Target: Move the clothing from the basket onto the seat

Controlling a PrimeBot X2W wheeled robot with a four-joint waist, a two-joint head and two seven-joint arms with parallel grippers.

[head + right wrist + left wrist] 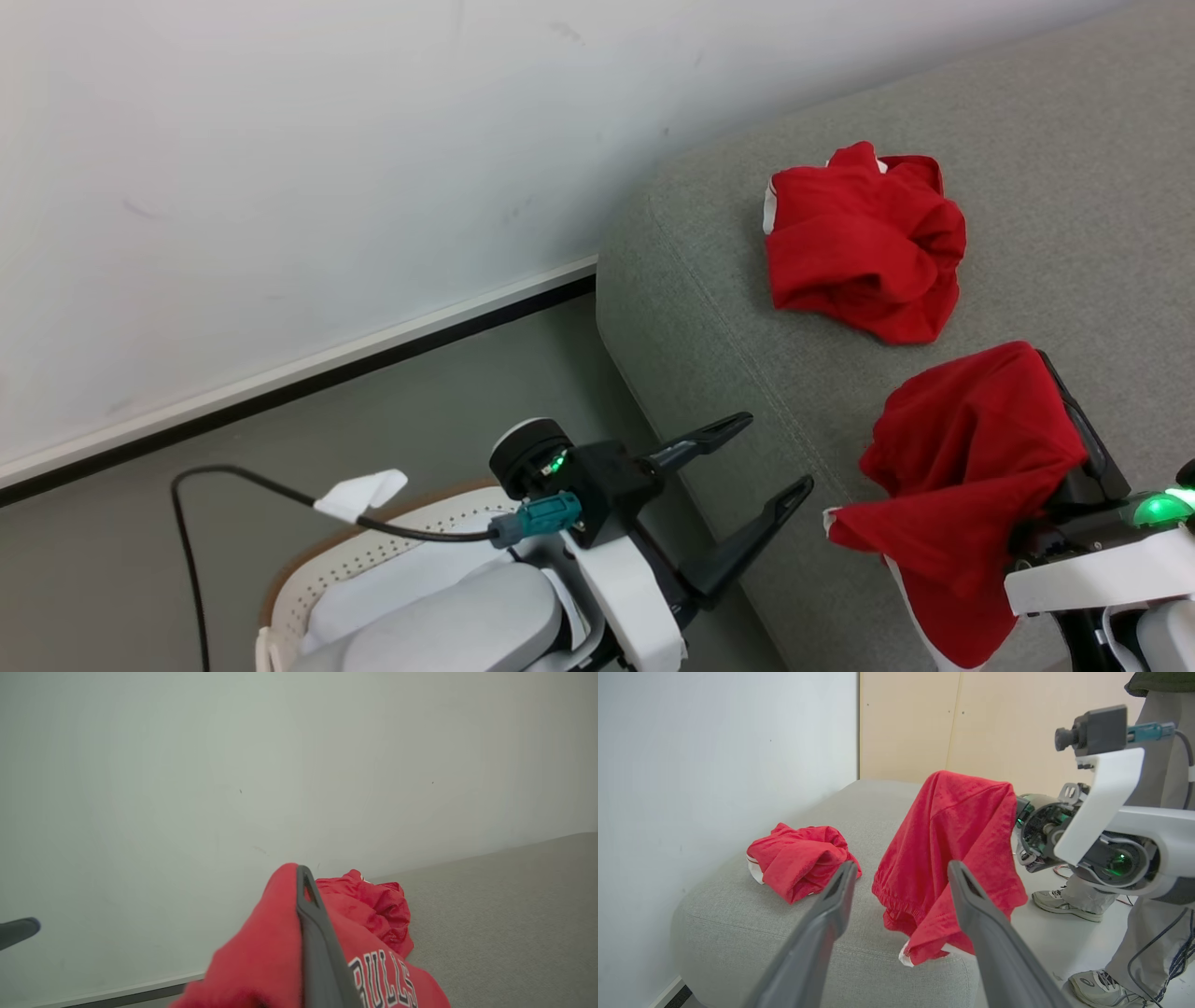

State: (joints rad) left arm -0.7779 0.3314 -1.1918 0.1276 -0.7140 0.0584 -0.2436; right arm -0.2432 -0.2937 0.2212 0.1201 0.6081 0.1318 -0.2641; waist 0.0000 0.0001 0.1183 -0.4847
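Since the right end effector [304, 884] is clenched on a red garment [971, 448] that hangs at the near edge of the seat [1027, 140], the step in hand looks like the set-down. Doing it well probably means carrying the cloth further in over the cushion before lowering, so the drooping hem cannot drag it off the edge toward the floor. Lowering until the fabric piles on the upholstery, then parting the jaws and lifting straight up, should keep the folds draped over the fingers from snagging. The left end effector [777, 453] is released and empty, poised beside the seat's corner, with the basket [355, 560] under its arm. The held garment is soft and limp, bright red with a thin white trim at the hem and lettering that reads "BULLS" in the right wrist view. A second red garment [864, 243] lies crumpled on the seat nearer the wall, apart from the held one.
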